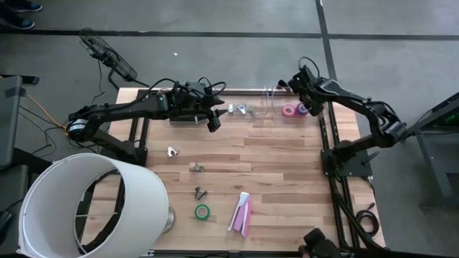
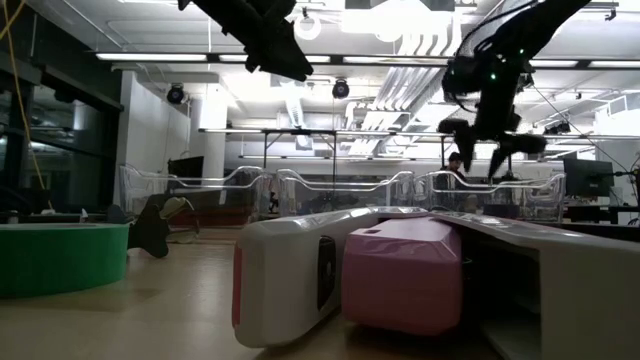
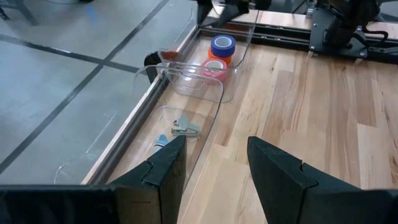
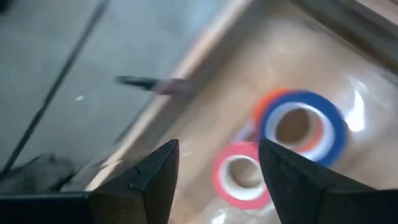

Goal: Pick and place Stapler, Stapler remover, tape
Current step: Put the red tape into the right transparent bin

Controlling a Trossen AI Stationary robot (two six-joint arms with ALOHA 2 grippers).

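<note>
Near the table's front, a white and pink stapler point(image 1: 242, 213) point(image 2: 300, 280) lies flat beside a green tape roll point(image 1: 202, 211) point(image 2: 60, 258). Three small metal stapler removers point(image 1: 172, 151) point(image 1: 197, 168) point(image 1: 199, 192) lie loose on the wood. A clear tray point(image 1: 276, 107) at the far edge holds a pink roll point(image 4: 242, 174) and a purple roll point(image 4: 301, 124) stacked on an orange one. My right gripper point(image 4: 217, 149) point(image 1: 300, 100) hangs open above these rolls, holding nothing. My left gripper point(image 3: 216, 142) point(image 1: 214, 122) hovers open over the far middle of the table.
A second clear tray point(image 3: 186, 106) at the far edge holds more stapler removers point(image 3: 185, 129) point(image 1: 240, 109). A big white drum-shaped shade point(image 1: 93, 208) covers the near left corner. The clear trays lie between the two arms.
</note>
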